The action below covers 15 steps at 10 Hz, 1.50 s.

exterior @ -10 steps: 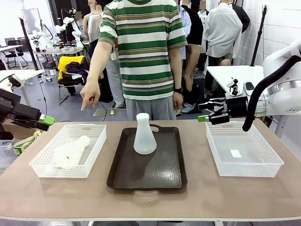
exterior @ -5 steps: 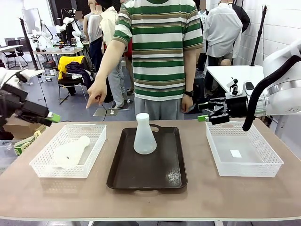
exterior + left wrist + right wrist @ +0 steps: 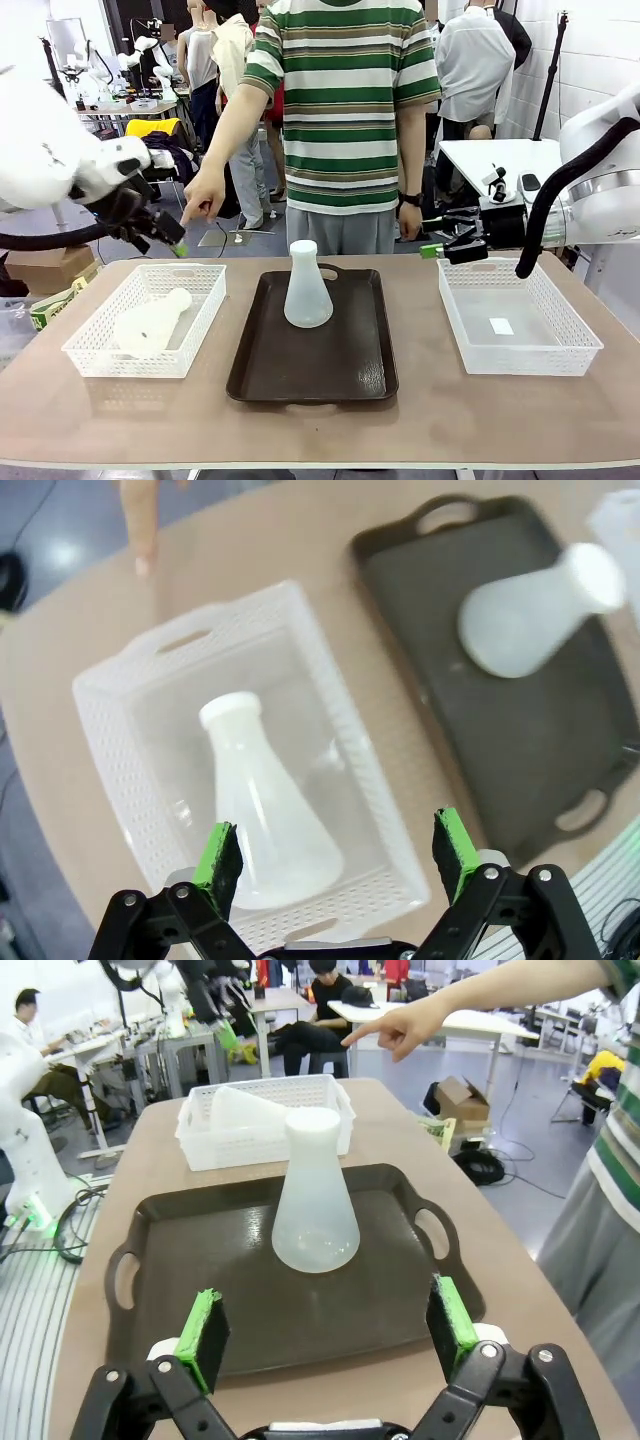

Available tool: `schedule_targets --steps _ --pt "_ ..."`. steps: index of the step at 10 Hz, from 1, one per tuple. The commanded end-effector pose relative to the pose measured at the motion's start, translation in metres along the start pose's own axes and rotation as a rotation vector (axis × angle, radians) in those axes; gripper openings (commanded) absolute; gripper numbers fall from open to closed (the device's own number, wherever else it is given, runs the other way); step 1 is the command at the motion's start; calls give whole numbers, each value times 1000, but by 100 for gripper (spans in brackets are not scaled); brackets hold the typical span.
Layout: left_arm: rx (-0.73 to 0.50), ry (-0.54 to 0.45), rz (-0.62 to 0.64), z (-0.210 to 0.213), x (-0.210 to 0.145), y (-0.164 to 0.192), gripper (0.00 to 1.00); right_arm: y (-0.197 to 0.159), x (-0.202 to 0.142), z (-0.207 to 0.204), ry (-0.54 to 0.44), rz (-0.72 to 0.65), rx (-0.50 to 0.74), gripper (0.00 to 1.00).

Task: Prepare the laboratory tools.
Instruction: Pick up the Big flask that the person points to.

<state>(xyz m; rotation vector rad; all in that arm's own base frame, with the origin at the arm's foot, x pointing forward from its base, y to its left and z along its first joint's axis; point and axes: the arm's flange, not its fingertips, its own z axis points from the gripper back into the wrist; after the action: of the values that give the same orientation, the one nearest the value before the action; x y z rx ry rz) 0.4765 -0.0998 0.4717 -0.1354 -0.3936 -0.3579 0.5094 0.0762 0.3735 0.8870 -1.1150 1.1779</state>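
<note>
Two frosted white flasks are in view. One flask [image 3: 150, 322] lies on its side in the left mesh basket [image 3: 205, 300]; it sits [image 3: 262, 800] right below my open left gripper [image 3: 335, 850], which hovers above it. In the front view the left gripper [image 3: 165, 235] hangs over the basket's far end. The other flask [image 3: 307, 287] stands upright on the dark tray [image 3: 340, 370], ahead of my open right gripper [image 3: 325, 1330] with the flask [image 3: 315, 1195] clear of its fingers. That right gripper [image 3: 443, 250] waits by the right basket's far left corner.
A person in a striped shirt stands at the far side, one hand [image 3: 203, 195] pointing down toward the left basket, close to my left gripper. The right mesh basket [image 3: 455, 320] holds a small white label. Bare table lies along the front edge.
My left arm has swung in from the far left to above the left basket's far end. The person shifted slightly right, still pointing. The right arm has not moved.
</note>
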Motion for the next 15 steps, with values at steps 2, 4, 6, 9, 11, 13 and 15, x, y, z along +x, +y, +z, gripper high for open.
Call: schedule_targets --steps 2,4,6,9,11,13,15 --pt "41 231 47 -25 43 15 100 0 0 1 11 -5 0 100" --pt "12 253 62 -46 47 29 100 0 0 1 11 -5 0 100" --pt "27 290 53 -72 43 38 100 0 0 1 11 -5 0 100" --pt "36 299 49 -108 46 49 100 0 0 1 11 -5 0 100" --pt "45 331 45 -129 46 53 100 0 0 1 11 -5 0 100" --pt "68 329 40 -144 47 58 100 0 0 1 11 -5 0 100" --pt "81 328 56 -156 49 61 100 0 0 1 11 -5 0 100"
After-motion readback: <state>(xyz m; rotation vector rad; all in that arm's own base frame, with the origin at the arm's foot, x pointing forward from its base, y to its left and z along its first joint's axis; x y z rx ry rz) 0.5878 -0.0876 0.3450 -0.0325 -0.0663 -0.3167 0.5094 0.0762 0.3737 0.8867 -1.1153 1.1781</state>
